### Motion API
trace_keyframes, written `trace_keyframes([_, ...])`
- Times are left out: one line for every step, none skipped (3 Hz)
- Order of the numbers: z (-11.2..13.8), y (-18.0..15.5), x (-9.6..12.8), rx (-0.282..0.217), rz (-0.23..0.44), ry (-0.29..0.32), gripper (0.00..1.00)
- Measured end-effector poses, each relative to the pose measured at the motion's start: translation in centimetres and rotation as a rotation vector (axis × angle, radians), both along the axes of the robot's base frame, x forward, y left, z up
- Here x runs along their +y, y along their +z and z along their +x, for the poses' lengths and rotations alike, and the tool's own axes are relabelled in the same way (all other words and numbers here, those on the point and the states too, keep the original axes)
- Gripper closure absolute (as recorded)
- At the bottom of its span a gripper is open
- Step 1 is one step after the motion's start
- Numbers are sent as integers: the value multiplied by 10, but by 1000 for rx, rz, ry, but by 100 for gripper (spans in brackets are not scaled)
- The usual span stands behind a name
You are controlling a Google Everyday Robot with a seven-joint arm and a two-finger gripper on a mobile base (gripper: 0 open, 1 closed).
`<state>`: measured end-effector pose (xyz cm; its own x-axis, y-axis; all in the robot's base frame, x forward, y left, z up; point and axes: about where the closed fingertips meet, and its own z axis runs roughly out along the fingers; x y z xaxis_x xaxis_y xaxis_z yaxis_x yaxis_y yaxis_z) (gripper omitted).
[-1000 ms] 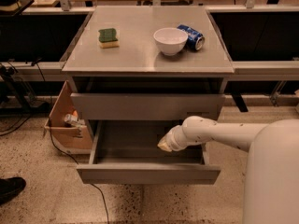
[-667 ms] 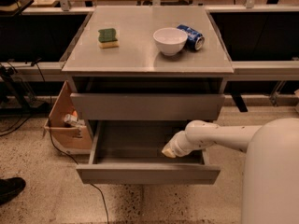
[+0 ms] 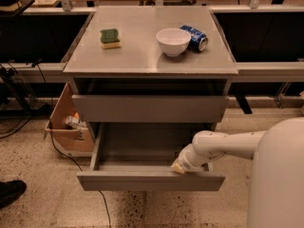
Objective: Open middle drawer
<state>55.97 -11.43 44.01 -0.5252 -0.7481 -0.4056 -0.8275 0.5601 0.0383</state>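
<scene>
Sliding forward to the lip of the middle drawer (image 3: 142,180), the gripper (image 3: 178,167), clamped or not I cannot tell, leaves it seemingly open enough.

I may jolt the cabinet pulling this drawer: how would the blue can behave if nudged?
Lying on its side, the blue can would likely roll, though the white bowl beside it may block one way. Small, so probably light. The gripper sits at the middle drawer's front edge.

Yellowish end effector (image 3: 179,167) at front lip of grey flat-fronted middle drawer (image 3: 142,180); white rounded robot body (image 3: 280,175) cropped right and bottom; black shoe (image 3: 9,192) cropped left.
</scene>
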Motion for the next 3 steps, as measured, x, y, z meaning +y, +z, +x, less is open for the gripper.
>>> trace_keyframes([1,0,0,1,0,0,100])
trace_keyframes([-28,14,-7,23,-24,-14,100])
trace_keyframes([-35,32,-3,-15,-17,5,100])
